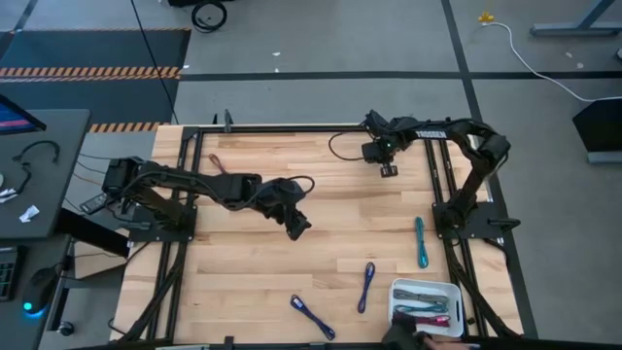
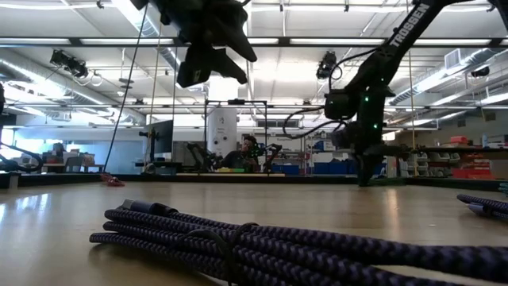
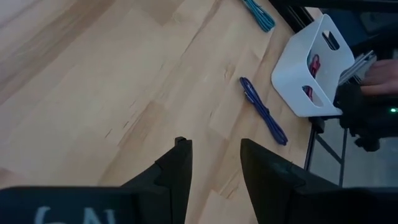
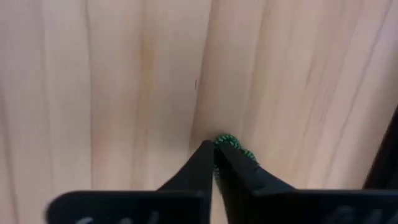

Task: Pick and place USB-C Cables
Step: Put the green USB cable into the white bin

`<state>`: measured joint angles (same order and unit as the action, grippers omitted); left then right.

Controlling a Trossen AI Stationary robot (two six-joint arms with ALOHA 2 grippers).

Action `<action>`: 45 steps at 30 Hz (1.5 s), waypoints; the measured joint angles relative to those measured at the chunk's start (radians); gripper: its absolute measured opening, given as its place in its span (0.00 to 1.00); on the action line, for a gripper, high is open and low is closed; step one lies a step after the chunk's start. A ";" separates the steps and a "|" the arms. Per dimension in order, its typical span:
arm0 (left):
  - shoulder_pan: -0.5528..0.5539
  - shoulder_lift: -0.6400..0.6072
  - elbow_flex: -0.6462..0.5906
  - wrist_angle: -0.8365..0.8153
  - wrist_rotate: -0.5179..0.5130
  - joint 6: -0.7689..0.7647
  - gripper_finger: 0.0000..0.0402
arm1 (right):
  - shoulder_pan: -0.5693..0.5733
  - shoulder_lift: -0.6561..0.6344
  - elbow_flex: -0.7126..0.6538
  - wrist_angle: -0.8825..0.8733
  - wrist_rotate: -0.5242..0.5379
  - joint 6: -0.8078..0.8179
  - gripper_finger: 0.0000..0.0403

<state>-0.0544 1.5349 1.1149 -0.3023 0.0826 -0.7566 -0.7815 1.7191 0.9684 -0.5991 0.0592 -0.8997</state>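
My right gripper [image 1: 389, 169] [image 4: 214, 149] is low over the table's far side, shut on a green cable [image 4: 227, 142], most of which its fingers hide. My left gripper [image 1: 297, 227] [image 3: 216, 155] hangs open above the table's middle, holding nothing. A teal cable [image 1: 421, 241] [image 3: 258, 14] lies flat near the right edge. One blue cable [image 1: 366, 285] [image 3: 264, 111] rests beside the white bin [image 1: 398, 292] [image 3: 295, 65]. Another blue cable [image 1: 313, 316] [image 2: 278, 246] lies by the near edge. A dark magenta cable [image 1: 216, 163] lies at the far left. My right gripper pinches the green cable between its two fingertips [image 4: 202, 163], coming from above and pointing down at the wood. Only a short braided bit [image 4: 231, 143] shows past the tips. The fingers hide the rest, and whether it is off the table cannot be told.
The white bin at the near right corner holds several cables, magenta and grey among them. A person's hand [image 3: 380, 73] reaches to the bin's rim. Black frame rails run along the table's left and right sides [image 1: 449, 194]. Bare wood stretches between the two grippers.
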 joint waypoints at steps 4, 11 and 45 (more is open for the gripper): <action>-0.012 0.000 0.000 0.000 0.000 -0.007 0.35 | 0.029 0.013 0.004 0.001 0.046 0.028 0.02; -0.023 0.000 0.000 -0.001 0.000 -0.010 0.35 | 0.090 -0.035 -0.003 -0.074 0.002 0.065 0.01; 0.170 -0.135 0.002 -0.109 0.023 0.409 0.35 | 1.184 -0.495 0.289 -0.336 -0.005 1.582 0.00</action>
<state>0.1156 1.3994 1.1164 -0.4115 0.1055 -0.3479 0.4029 1.2239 1.2573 -0.9352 0.0545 0.6825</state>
